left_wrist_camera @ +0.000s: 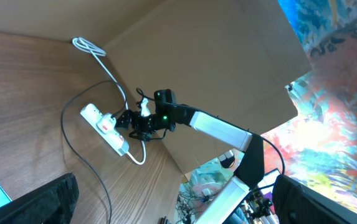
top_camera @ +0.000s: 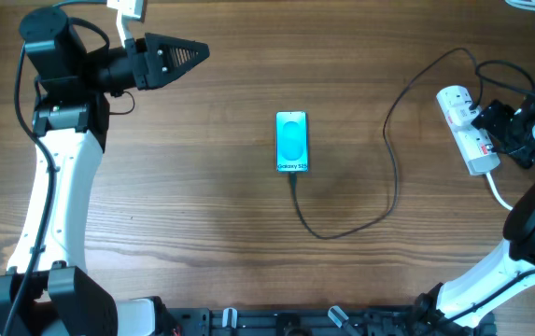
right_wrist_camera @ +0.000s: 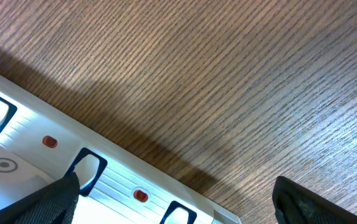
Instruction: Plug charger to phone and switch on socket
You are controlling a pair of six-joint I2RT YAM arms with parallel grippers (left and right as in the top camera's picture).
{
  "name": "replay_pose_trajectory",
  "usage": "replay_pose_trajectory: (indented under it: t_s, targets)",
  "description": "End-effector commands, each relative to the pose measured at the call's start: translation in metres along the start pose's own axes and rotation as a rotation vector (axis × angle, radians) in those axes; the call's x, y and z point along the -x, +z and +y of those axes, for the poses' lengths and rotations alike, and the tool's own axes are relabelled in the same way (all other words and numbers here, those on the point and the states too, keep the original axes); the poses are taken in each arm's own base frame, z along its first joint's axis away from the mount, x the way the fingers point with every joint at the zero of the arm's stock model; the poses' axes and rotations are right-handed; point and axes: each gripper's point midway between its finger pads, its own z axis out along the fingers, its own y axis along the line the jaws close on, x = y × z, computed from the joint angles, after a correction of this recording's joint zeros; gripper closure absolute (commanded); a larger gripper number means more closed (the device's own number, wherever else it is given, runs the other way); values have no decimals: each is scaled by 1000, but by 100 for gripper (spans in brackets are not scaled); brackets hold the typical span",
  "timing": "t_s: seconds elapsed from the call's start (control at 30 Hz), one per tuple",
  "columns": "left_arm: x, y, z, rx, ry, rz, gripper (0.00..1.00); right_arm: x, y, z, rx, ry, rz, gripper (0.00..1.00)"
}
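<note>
Right wrist view: socket [right_wrist_camera: 103, 180] lies just below the released right claw [top_camera: 493, 131], red switches [right_wrist_camera: 50, 142] showing
Charger [top_camera: 390, 159]: loops over the worktop [top_camera: 202, 215] from socket to phone [top_camera: 291, 142], seemingly plugged in at its lower end
Phone: flat mid-worktop, screen up
Left claw [top_camera: 202, 51]: released, empty, well apart from everything
Risk: right claw may miss the small switches or shove the socket, tugging the charger out of the phone
Containers: none in view

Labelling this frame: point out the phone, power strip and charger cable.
phone [top_camera: 291, 140], overhead view, screen centre.
power strip [top_camera: 472, 145], overhead view, white body.
charger cable [top_camera: 396, 182], overhead view, black mid-length.
</note>
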Motion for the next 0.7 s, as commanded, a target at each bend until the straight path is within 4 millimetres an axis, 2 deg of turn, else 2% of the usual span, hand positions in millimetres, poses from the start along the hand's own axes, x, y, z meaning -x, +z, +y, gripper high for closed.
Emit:
replay_pose_trajectory:
  t_s: [0.0, 0.13, 0.2, 0.37, 0.67]
  targets:
    - [0, -1, -1, 1, 18, -2, 0, 6, 3, -10, -7, 54, -2, 0]
    - [0, -1, -1, 1, 18, -2, 0, 12, 3, -22, 6, 88, -12, 0]
    - [0, -1, -1, 1, 18, -2, 0, 12, 3, -13, 80, 97, 1, 0]
    - [0, -1, -1, 1, 18, -2, 0, 5, 8, -5, 111, 86, 14, 0]
    - [0, -1, -1, 1, 18, -2, 0, -4, 16, -5, 114, 84, 25, 0]
